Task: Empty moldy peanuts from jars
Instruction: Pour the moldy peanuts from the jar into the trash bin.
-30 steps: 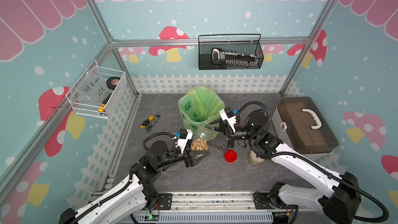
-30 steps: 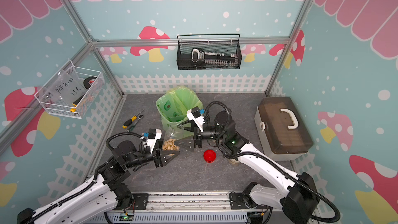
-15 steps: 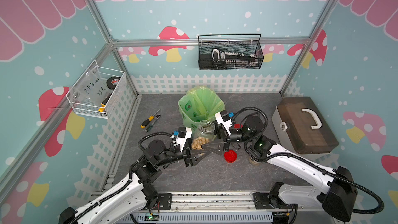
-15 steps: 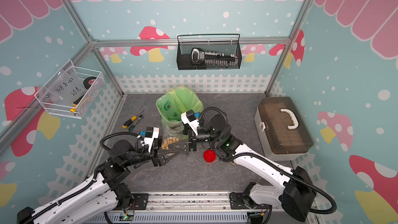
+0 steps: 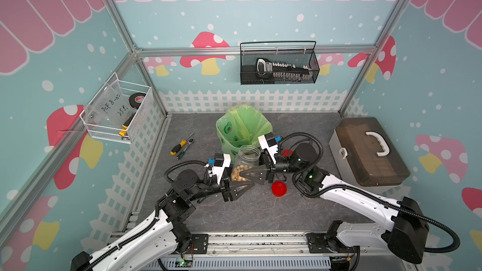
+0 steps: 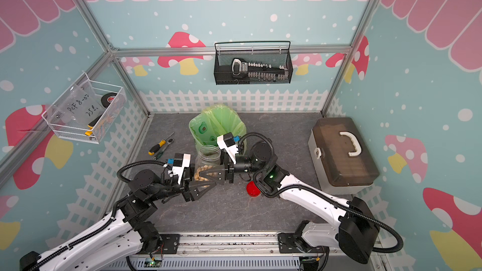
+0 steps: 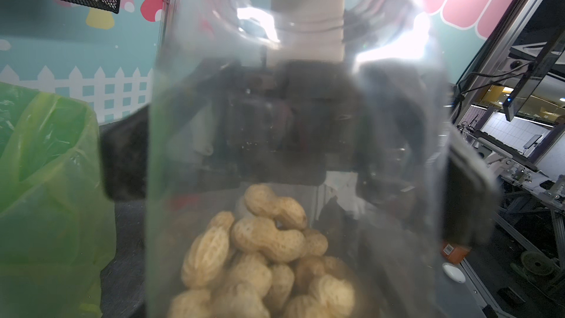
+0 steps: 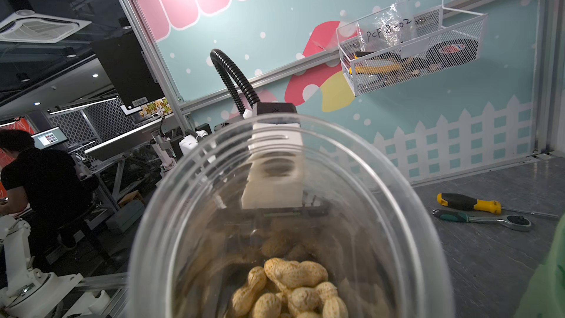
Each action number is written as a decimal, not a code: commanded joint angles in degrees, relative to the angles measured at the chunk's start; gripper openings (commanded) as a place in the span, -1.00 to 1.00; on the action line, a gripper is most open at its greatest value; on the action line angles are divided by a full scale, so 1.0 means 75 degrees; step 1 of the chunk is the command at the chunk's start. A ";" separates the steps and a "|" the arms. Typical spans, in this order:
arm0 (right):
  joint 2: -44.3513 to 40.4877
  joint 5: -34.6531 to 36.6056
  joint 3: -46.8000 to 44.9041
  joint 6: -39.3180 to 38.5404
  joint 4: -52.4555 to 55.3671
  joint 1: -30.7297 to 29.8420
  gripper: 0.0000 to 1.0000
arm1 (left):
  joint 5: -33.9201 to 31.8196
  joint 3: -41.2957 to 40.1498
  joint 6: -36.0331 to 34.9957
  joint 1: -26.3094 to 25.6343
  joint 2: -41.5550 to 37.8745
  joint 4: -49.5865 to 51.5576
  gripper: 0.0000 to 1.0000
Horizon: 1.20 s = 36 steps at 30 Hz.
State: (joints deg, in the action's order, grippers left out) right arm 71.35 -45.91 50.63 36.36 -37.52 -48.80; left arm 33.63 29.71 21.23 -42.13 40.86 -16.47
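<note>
Since the earlier frame, the right gripper (image 5: 247,168) has been moved only slightly, from beside the open jar (image 5: 247,152) onto it, and its jaws, spread wide then, are now pressed against opposite sides of the clear wall. That clamp is best read in the left wrist view, where dark pads (image 7: 123,160) are set against the jar (image 7: 293,117) on both flanks. The left gripper (image 5: 242,179) is found much where it was; the lower part of the same jar is gripped by it, so the jar is held by both arms at once. It is kept upright just in front of the bin; it is lifted well off the grey table (image 5: 234,217). The moldy peanuts (image 5: 236,172) are heaped in its lower part, and none are seen spilled. Its red lid (image 5: 279,188) is lying on the table beside the right arm, apart from the jar

The step in hand is judged to be a handover of the uncapped jar, with the emptying not yet begun. For the next move, the left grip would have to be let go only once the right hold is firm; the jar would then need to be raised above the bag's rim and tipped mouth-down over the opening, slowly enough that nothing is scattered onto the table
</note>
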 commanded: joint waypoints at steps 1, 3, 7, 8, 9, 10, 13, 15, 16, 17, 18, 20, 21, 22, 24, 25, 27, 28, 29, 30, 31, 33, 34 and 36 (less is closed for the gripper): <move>-0.0035 0.0049 -0.0105 0.0038 -0.0399 -0.0103 -0.10 | -0.0196 0.0200 0.0006 0.0001 -0.0058 0.0086 0.26; -0.0048 0.0139 -0.0048 -0.0087 -0.0093 -0.0103 -0.15 | -0.0195 0.0224 -0.0018 0.0002 -0.0052 0.0143 0.46; -0.0164 0.0545 0.0198 -0.0606 0.1143 -0.0016 -0.19 | -0.0215 0.0251 -0.0144 -0.0002 -0.0103 0.0513 0.96; -0.0215 0.0654 0.0269 -0.0788 0.1492 0.0027 -0.19 | -0.0252 0.0251 -0.0177 0.0004 -0.0146 0.0624 0.99; -0.0277 0.0713 0.0319 -0.0911 0.1753 0.0074 -0.19 | -0.0273 0.0236 -0.0192 0.0002 -0.0199 0.0699 0.98; -0.0326 0.0724 0.0358 -0.0981 0.1931 0.0121 -0.19 | -0.0291 0.0222 -0.0215 0.0004 -0.0241 0.0756 0.98; -0.0449 0.0707 0.0427 -0.1085 0.2274 0.0265 -0.20 | -0.0335 0.0222 -0.0293 -0.0002 -0.0352 0.0998 0.98; -0.0532 0.0715 0.0478 -0.1146 0.2500 0.0329 -0.19 | -0.0399 0.0270 -0.0389 0.0004 -0.0397 0.1187 0.99; -0.0576 0.0736 0.0538 -0.1243 0.2674 0.0343 -0.19 | -0.0443 0.0280 -0.0427 0.0004 -0.0401 0.1259 0.98; -0.0621 0.0793 0.0628 -0.1372 0.2989 0.0352 -0.19 | -0.0502 0.0295 -0.0460 0.0004 -0.0388 0.1309 0.99; -0.0665 0.0821 0.0785 -0.1578 0.3449 0.0354 -0.19 | -0.0533 0.0304 -0.0502 0.0004 -0.0347 0.1360 0.98; -0.0730 0.0771 0.1028 -0.1858 0.4080 0.0354 -0.19 | -0.0474 0.0351 -0.0534 -0.0002 -0.0208 0.1352 0.98; -0.0747 0.0713 0.1113 -0.1946 0.4295 0.0354 -0.20 | -0.0388 0.0372 -0.0523 0.0004 -0.0125 0.1303 0.96; -0.0771 0.0597 0.1184 -0.2024 0.4452 0.0354 -0.19 | -0.0268 0.0405 -0.0502 0.0004 -0.0006 0.1223 0.92; -0.0744 0.0256 0.1385 -0.2161 0.4762 0.0354 -0.19 | 0.0016 0.0473 -0.0447 -0.0005 0.0205 0.1078 0.85; -0.0706 0.0033 0.1510 -0.2249 0.4965 0.0354 -0.18 | 0.0185 0.0510 -0.0437 -0.0004 0.0304 0.0994 0.82; -0.0583 -0.0359 0.1733 -0.2460 0.5350 0.0354 -0.17 | 0.0400 0.0541 -0.0378 -0.0009 0.0428 0.0841 0.76; -0.0522 -0.0535 0.1850 -0.2572 0.5575 0.0355 -0.17 | 0.0452 0.0565 -0.0366 -0.0008 0.0456 0.0792 0.72; -0.0456 -0.0684 0.1933 -0.2699 0.5754 0.0354 -0.16 | 0.0486 0.0568 -0.0352 -0.0008 0.0480 0.0781 0.69; -0.0411 -0.0789 0.1992 -0.2785 0.5902 0.0354 -0.16 | 0.0518 0.0574 -0.0347 -0.0017 0.0481 0.0775 0.66; -0.0364 -0.0852 0.2046 -0.2847 0.6027 0.0354 -0.15 | 0.0540 0.0585 -0.0345 -0.0019 0.0493 0.0774 0.63; -0.0317 -0.0941 0.2063 -0.2879 0.6072 0.0354 -0.14 | 0.0550 0.0585 -0.0330 -0.0019 0.0490 0.0773 0.58; -0.0306 -0.0978 0.2041 -0.2890 0.6063 0.0354 -0.13 | 0.0552 0.0575 -0.0318 -0.0020 0.0492 0.0744 0.57; -0.0279 -0.0974 0.2010 -0.2885 0.6025 0.0354 -0.12 | 0.0573 0.0574 -0.0304 -0.0031 0.0493 0.0727 0.57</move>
State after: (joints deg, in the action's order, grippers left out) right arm 68.99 -49.01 64.69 17.06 5.34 -46.11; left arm 37.87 32.40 18.68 -42.48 44.47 -9.28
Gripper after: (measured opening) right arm 0.680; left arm 0.786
